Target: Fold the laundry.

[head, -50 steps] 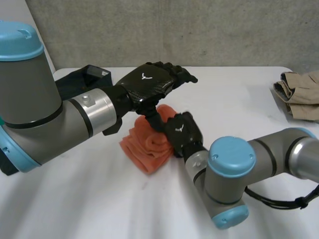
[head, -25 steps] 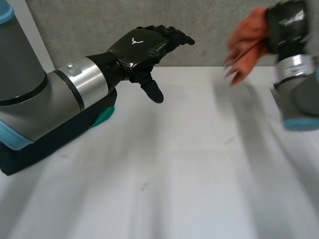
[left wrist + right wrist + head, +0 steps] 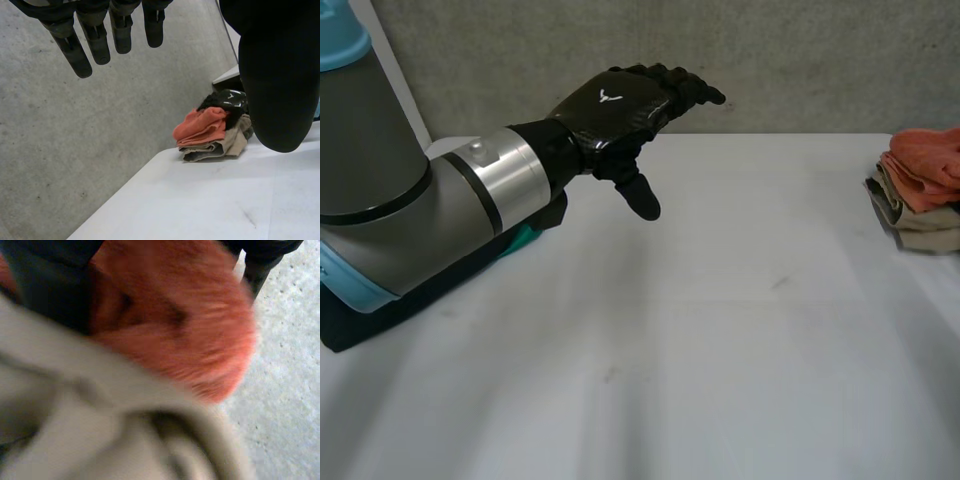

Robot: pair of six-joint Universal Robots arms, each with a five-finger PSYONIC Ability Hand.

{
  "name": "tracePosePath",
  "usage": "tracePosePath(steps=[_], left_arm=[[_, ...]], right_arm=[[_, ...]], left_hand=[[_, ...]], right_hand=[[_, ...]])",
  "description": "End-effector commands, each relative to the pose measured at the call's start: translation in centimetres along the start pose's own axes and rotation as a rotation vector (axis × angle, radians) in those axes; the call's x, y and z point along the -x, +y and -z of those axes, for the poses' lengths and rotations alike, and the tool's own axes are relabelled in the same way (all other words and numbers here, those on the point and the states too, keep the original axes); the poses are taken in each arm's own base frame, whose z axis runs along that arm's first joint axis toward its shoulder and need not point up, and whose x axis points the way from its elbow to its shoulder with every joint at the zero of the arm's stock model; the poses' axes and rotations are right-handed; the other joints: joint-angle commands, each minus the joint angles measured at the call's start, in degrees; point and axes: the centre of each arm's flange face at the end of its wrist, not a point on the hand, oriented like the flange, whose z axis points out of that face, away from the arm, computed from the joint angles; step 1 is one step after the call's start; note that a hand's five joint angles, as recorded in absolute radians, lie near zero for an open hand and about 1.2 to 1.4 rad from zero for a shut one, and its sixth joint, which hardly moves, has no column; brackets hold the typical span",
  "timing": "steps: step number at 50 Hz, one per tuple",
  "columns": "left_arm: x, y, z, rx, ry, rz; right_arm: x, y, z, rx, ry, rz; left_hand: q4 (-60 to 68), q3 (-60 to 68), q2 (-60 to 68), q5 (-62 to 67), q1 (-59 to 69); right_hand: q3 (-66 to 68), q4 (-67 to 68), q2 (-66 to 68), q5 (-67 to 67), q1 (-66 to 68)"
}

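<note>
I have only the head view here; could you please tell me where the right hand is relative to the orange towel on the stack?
Observer: In the left wrist view, the right hand sits just beyond the orange towel, right against it, above the tan stack.
Operator: Thank you. Is the towel lifted or lying down?
Observer: In the right wrist view it lies directly on the tan stack, beneath the palm.
Operator: And the left hand's palm side?
Observer: The left hand has its fingers straight and holds nothing.

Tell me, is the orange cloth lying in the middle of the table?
No, the orange cloth sits on top of the folded beige garment at the table's right edge.
</note>
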Motion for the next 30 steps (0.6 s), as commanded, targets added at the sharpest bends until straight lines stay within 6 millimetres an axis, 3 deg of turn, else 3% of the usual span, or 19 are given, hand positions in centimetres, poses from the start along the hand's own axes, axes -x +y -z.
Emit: tracePosePath(steps=[1,7,11,13,14,18,23,25,26,28,29,30], left_arm=[[-0.2,-0.2,0.0,-0.004,0.004,-0.003],[-0.6,-0.6,0.1,-0.013,0.013,-0.007],[-1.0,-0.6,0.1,-0.012,0.023,-0.006],[-1.2,-0.6,0.1,-0.013,0.026,-0.006],[-1.2,-0.6,0.1,-0.012,0.027,-0.005],[-1.3,-1.0,0.3,-0.022,0.026,-0.010],[-0.7,-2.5,0.4,-0.070,-0.011,-0.030],[-0.1,-3.1,0.3,-0.089,-0.048,-0.037],[0.3,-3.7,0.4,-0.104,-0.080,-0.041],[2.0,-5.3,0.7,-0.144,-0.205,-0.060],[2.6,-5.7,0.8,-0.155,-0.250,-0.067],[4.3,-6.2,1.2,-0.167,-0.348,-0.079]], right_arm=[[-2.7,-6.5,-0.3,0.007,0.062,0.021],[-3.1,-10.2,0.6,0.074,0.032,-0.012],[-3.4,-11.4,1.9,0.193,0.031,-0.032],[-4.4,-11.7,2.7,0.259,0.054,-0.004],[-6.0,-12.2,3.6,0.329,0.100,0.050],[-9.2,-14.4,5.0,0.442,0.216,0.262],[-11.1,-17.9,4.0,0.356,0.373,0.462],[-10.4,-19.6,3.2,0.260,0.390,0.475],[-9.0,-21.8,2.5,0.148,0.381,0.467],[-7.0,-24.0,2.1,0.036,0.349,0.444],[-4.8,-25.9,2.4,-0.059,0.295,0.416],[-3.9,-27.2,2.6,-0.115,0.271,0.404]], left_hand=[[-1.63,-2.00,-1.96,-2.80,-0.86],[-1.63,-2.00,-1.96,-2.80,-0.86],[-1.63,-2.00,-1.96,-2.80,-0.86],[-1.63,-2.00,-1.96,-2.80,-0.86],[-1.63,-2.00,-1.96,-2.80,-0.86],[-1.63,-2.00,-1.96,-2.80,-0.86],[-1.63,-2.00,-1.96,-2.80,-0.86],[-1.63,-2.00,-1.96,-2.80,-0.86],[-1.63,-2.00,-1.96,-2.80,-0.86],[-1.63,-2.00,-1.96,-2.80,-0.86],[-1.63,-2.00,-1.96,-2.80,-0.86],[-1.63,-2.00,-1.96,-2.80,-0.86]], right_hand=[[-15.57,-16.26,-14.36,-16.27,-11.05],[-15.57,-16.26,-14.36,-16.27,-11.05],[-15.57,-16.26,-14.36,-16.27,-11.05],[-15.57,-16.26,-14.36,-16.27,-11.05],[-15.57,-16.26,-14.36,-16.27,-11.05],[-15.57,-16.26,-14.36,-16.27,-11.05],[-15.57,-16.26,-14.36,-16.27,-11.05],[-15.57,-16.26,-14.36,-16.27,-11.05],[-15.57,-16.26,-14.36,-16.27,-11.05],[-15.57,-16.26,-14.36,-16.27,-11.05],[-15.57,-16.26,-14.36,-16.27,-11.05],[-15.57,-16.26,-14.36,-16.27,-11.05]])
